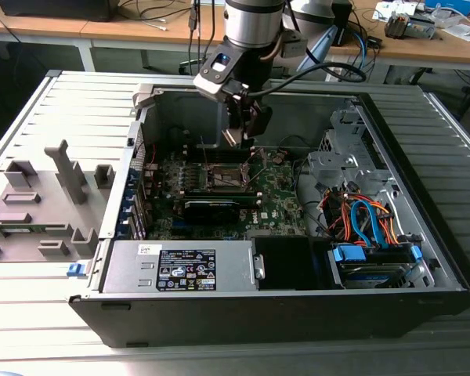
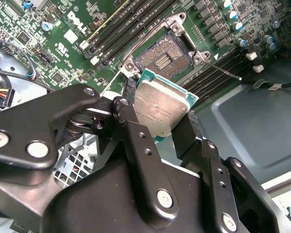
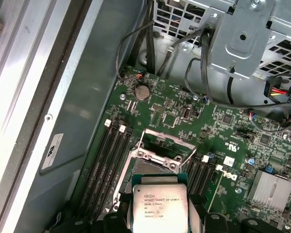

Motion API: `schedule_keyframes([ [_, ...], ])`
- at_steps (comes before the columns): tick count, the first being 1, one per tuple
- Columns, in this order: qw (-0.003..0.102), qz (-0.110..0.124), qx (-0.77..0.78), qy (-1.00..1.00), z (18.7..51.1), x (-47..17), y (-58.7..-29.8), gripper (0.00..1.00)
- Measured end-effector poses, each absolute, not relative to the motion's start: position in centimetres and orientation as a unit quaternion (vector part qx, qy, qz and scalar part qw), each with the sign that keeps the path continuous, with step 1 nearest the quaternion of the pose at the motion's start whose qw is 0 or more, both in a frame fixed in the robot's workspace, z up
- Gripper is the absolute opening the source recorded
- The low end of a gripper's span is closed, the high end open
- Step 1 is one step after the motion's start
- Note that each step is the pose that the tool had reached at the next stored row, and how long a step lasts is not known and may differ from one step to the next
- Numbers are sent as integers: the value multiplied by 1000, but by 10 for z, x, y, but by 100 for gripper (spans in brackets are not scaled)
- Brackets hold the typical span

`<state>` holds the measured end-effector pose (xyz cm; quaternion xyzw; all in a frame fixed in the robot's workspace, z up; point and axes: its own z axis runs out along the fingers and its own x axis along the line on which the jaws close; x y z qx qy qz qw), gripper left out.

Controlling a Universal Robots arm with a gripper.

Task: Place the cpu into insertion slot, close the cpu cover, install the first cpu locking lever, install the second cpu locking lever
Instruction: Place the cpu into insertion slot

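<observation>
a: state of the gripper point(image 2: 156, 119) fingers point(image 2: 127, 109)?
b: pinching the cpu point(image 2: 161, 106) between them by two opposite edges, silvery top out in both wrist views.
a: whereabouts of the insertion slot point(image 2: 164, 56)?
b: beyond the fingertips, apart from the chip, with gold contact field bare. cpu cover point(image 3: 157, 155) tipped up off it.
a: seen from the exterior view?
b: hanging inside the open computer case point(image 1: 298, 305), above the green board point(image 1: 278, 200), no contact.

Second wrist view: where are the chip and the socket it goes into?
chip point(image 2: 160, 109), second wrist view, middle of its silvery metal top.
socket point(image 2: 165, 57), second wrist view, middle of the brownish contact field inside the rim.
</observation>
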<state>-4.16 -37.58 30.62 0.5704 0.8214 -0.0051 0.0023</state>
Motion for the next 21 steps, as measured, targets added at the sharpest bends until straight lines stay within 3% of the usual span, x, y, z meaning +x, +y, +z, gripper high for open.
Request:
schedule_keyframes([
  [21, 3, -7, 615, 788, 304, -42, -376, 55],
])
